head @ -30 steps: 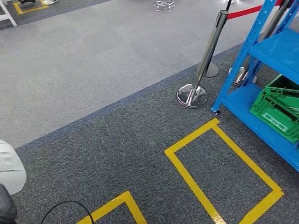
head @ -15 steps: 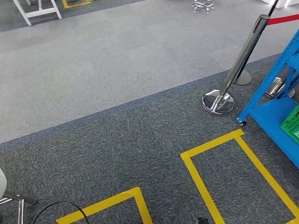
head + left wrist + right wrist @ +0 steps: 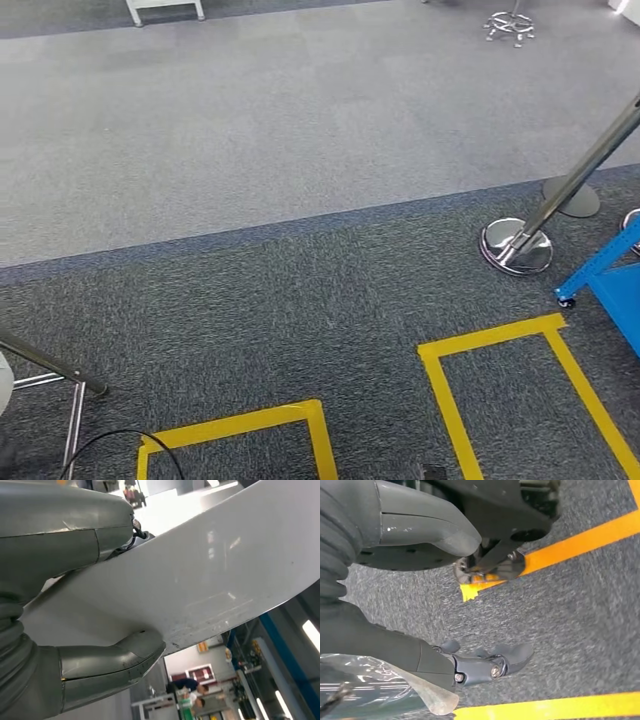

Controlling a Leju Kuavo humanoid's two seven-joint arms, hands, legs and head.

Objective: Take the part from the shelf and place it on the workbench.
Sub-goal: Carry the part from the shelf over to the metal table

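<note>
Gripping the white part (image 3: pixel 196 575) in my left hand (image 3: pixel 68 630), thumb (image 3: pixel 124 652) under it and fingers (image 3: pixel 75 535) over the top, I see grey carpet (image 3: pixel 302 150), yellow floor tape (image 3: pixel 498 335), a stanchion base (image 3: pixel 517 247) and a corner of the blue shelf (image 3: pixel 615 290); a metal table leg is in sight at the lower left. My right hand (image 3: pixel 433 600) hangs over the carpet, fingers (image 3: pixel 490 665) loosely curled, holding nothing that I can make out. My worry: the part looks smooth and wide, so a jolt while walking could let it slide out, or its edge could clip the stanchion.
</note>
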